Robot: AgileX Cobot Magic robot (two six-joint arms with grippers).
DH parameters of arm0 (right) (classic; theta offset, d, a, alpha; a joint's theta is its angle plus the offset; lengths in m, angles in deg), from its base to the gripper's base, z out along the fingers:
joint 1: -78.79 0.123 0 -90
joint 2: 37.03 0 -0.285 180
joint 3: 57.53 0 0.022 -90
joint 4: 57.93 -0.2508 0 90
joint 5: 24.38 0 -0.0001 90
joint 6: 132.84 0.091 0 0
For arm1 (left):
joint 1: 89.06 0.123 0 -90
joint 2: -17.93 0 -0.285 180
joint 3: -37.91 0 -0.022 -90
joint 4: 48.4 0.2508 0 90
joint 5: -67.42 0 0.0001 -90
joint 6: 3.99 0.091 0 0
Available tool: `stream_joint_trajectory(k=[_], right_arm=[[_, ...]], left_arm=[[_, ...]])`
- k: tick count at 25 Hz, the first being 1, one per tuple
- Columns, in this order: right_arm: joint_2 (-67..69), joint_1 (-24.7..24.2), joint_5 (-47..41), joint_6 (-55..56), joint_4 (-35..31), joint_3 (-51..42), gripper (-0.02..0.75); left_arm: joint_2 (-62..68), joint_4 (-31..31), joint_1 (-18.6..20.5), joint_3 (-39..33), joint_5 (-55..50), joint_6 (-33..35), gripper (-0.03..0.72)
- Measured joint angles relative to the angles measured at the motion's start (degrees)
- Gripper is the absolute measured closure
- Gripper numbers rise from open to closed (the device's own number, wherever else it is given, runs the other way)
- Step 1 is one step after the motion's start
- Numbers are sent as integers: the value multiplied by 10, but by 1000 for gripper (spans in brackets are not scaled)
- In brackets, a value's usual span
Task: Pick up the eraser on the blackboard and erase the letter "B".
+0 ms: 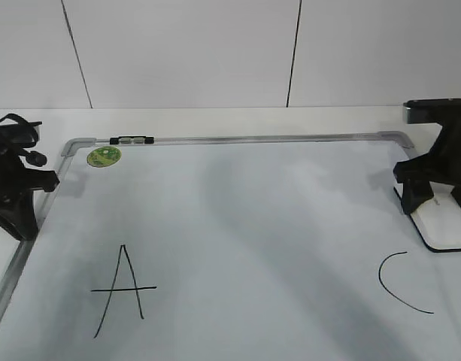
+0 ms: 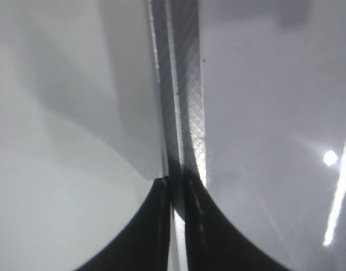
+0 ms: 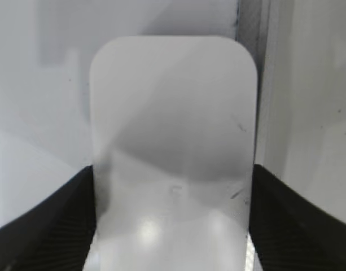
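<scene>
Exterior view shows the blackboard (image 1: 238, 218) lying flat and filling most of the table, its grey frame running along the far edge with a small black-and-silver clip (image 1: 131, 140) on it and a round green sticker (image 1: 104, 156) just below the far left corner. A large handwritten "A" (image 1: 123, 289) sits near the lower left, and a curved "C" (image 1: 401, 282) near the lower right. No "B" can be made out between them; the board's middle reads as plain white under soft shadows.

At the right edge of the board, the eraser (image 1: 443, 226) rests on the surface, a white rounded block with a thin dark base. The right gripper (image 1: 433, 197) stands over its far end. Its wrist camera looks straight down on the eraser (image 3: 173, 152) with one black finger against each long side (so the claw is open around the block). The board's frame runs just beside the eraser in that view.

The left gripper (image 1: 19, 188) sits at the board's left edge, apart from the letters. In its wrist view the fingers (image 2: 156, 226) are pressed nearly together over the frame rail (image 2: 181, 101), holding nothing.
</scene>
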Motion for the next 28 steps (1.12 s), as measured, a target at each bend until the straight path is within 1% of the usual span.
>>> stream_joint_trajectory(k=[2, 4, 8, 13, 23, 27, 28], right_arm=[[0, 0, -4, 0, 0, 0, 108], [0, 0, -8, 0, 0, 0, 102], [0, 0, -14, 0, 0, 0, 102], [0, 0, -43, 0, 0, 3, 103], [0, 0, -113, 0, 0, 72, 115], [0, 0, -155, 0, 0, 100, 124], [0, 0, -177, 0, 0, 118, 127]], left_arm=[[0, 0, 0, 0, 0, 0, 667], [0, 0, 0, 0, 0, 0, 667], [0, 0, 0, 0, 0, 0, 667], [0, 0, 0, 0, 0, 0, 667], [0, 0, 0, 0, 0, 0, 667], [0, 0, 0, 0, 0, 0, 667], [0, 0, 0, 0, 0, 0, 667]])
